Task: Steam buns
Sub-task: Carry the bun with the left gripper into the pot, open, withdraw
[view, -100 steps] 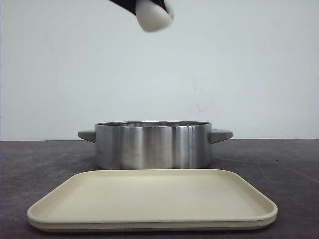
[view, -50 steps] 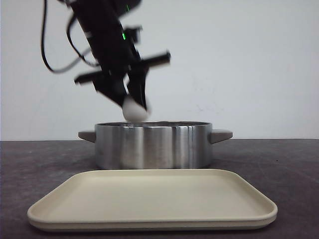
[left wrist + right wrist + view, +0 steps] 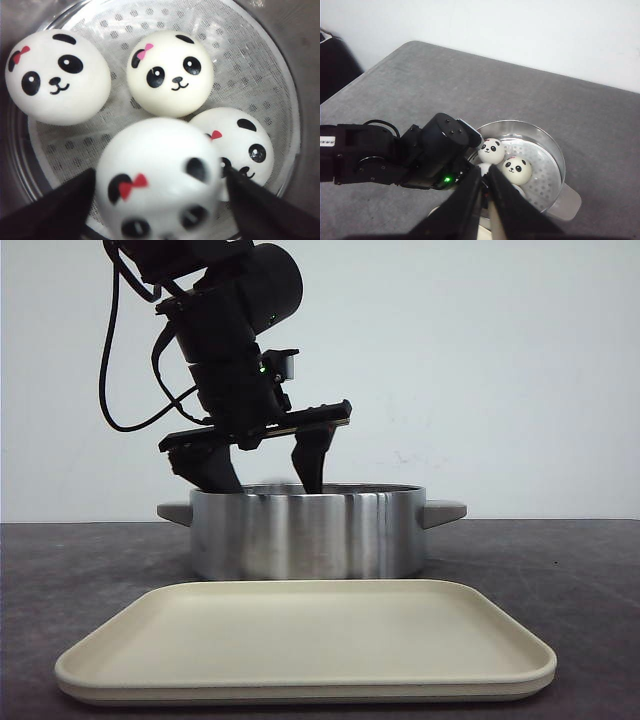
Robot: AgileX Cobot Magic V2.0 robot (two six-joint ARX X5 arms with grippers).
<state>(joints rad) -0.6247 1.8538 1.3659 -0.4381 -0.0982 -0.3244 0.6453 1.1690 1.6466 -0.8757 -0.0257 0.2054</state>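
Your left tool (image 3: 265,475) hangs spread wide inside the steel pot (image 3: 310,532) on the counter (image 3: 90,560), fingers apart beside a bun (image 3: 157,182). All four buns (image 3: 170,72) are in the pot's perforated steamer insert. Your right tool (image 3: 485,187) is clenched, gripping something thin.

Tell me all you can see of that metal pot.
The pot is round, low and wide, of shiny brushed steel, with a grey stub handle on each side. It stands upright on the dark table, behind the tray, lid off. Inside lies a white perforated liner bearing four panda buns. The left gripper reaches into it, open around one bun.
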